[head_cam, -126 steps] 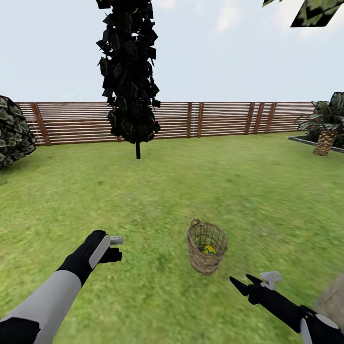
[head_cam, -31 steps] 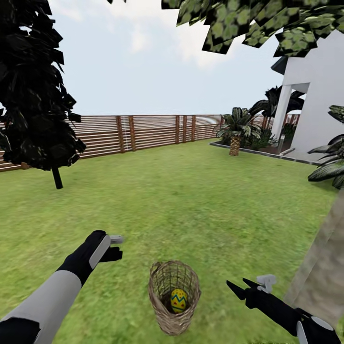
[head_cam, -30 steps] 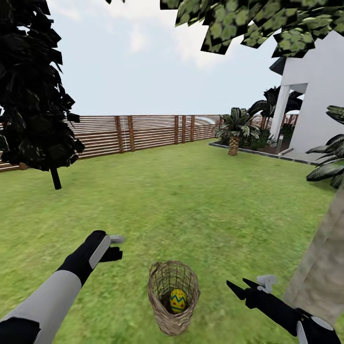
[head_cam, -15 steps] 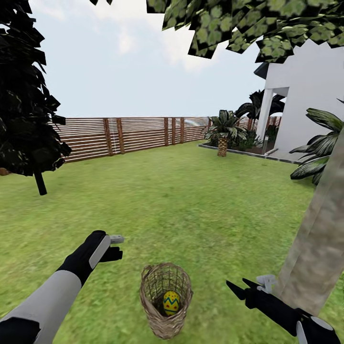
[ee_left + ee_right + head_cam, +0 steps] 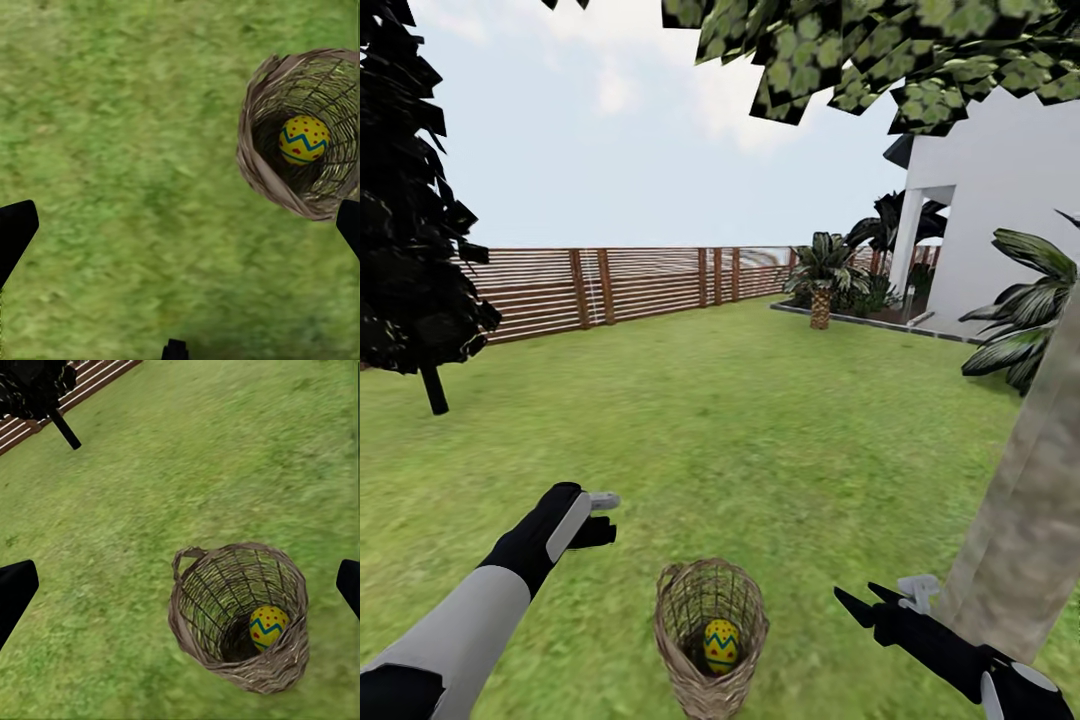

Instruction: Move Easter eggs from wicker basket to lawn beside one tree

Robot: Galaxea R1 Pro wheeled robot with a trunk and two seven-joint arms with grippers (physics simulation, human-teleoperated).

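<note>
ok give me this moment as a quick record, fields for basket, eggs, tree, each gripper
basket: wicker basket upright on the lawn, between the two arms
eggs: one Easter egg visible inside; others cannot be told
tree: mottled trunk just right of the basket
left gripper: fingers apart, empty, above grass
right gripper: fingers apart, empty, beside the basket

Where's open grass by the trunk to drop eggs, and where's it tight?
Open: lawn ahead of the wicker basket, running from the tree toward the fence; also the grass between the left gripper and the basket. Tight: the strip between the basket and the trunk, where the right gripper hangs.
</note>
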